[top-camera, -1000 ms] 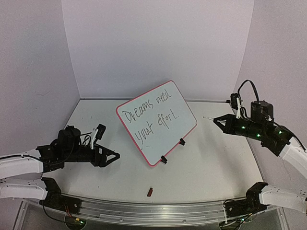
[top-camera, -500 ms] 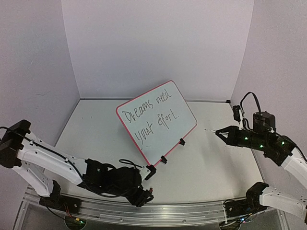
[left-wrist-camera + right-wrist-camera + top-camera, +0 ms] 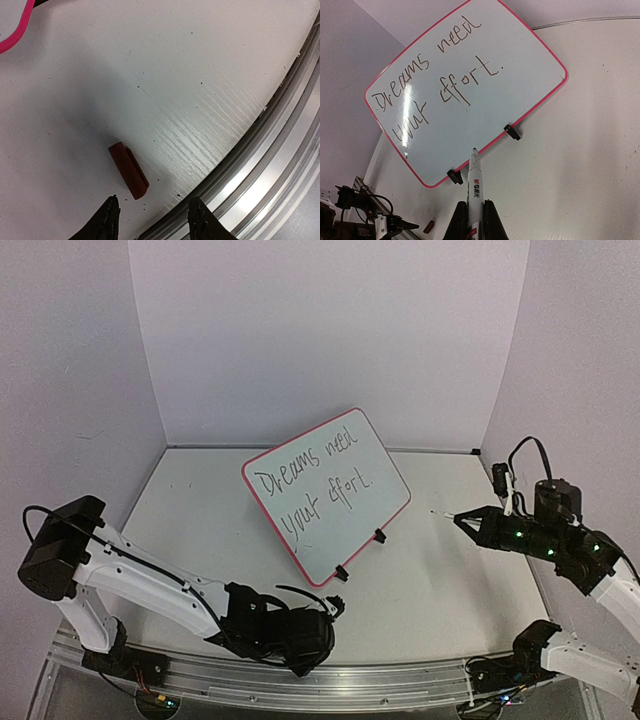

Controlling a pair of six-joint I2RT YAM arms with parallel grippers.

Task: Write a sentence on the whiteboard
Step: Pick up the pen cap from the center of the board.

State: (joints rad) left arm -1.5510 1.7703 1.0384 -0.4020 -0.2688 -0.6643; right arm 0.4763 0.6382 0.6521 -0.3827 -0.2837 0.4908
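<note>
Whiteboard (image 3: 325, 495) lettered, centre frame.
I see left gripper (image 3: 152, 220) fingers apart by red cap (image 3: 128, 170) (lower centre); right gripper (image 3: 474, 222) clamps marker (image 3: 473, 175).

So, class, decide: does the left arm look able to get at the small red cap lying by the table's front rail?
Probably yes. The left end effector hovers open right by the red cap with nothing between them; the metal rail close beside may cramp one finger.

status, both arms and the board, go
Left gripper open over small dark-red plastic piece. Right gripper shut on white marker. Pink-framed glossy whiteboard written, nothing blocking.
</note>
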